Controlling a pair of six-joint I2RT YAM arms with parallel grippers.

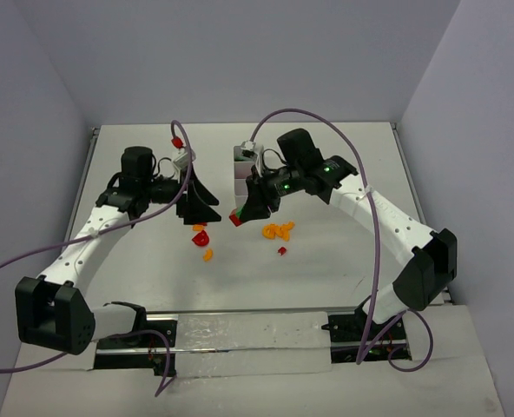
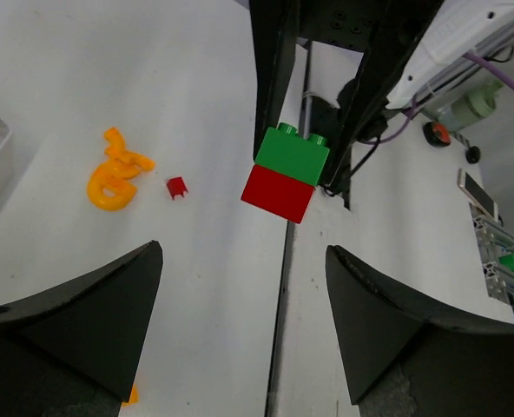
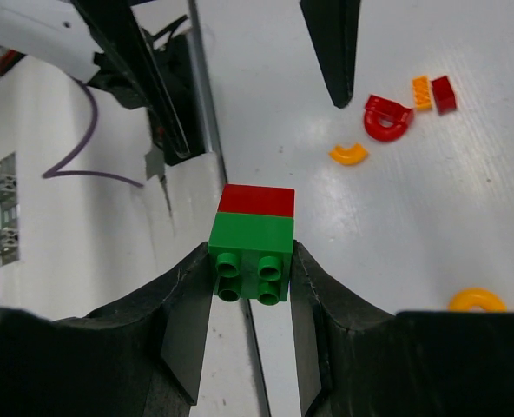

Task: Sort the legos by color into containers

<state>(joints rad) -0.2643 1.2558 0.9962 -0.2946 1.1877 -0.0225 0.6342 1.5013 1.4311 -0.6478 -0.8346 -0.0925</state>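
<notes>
Top external view: left arm (image 1: 88,234) and right arm (image 1: 387,221) reach inward over the table (image 1: 326,278), pincers facing each other near the white tray (image 1: 242,169). The right pincer (image 3: 250,261) clamps the green brick (image 3: 250,248) by its sides above the table, with a red brick (image 3: 257,200) joined to it. The left pincer (image 2: 244,304) stands wide and empty. Orange pieces (image 1: 279,230) lie loose nearby.

Plain pale lilac walls (image 1: 240,61) enclose the white table (image 1: 326,278) on three sides; soft, even light, faint sheen.
</notes>
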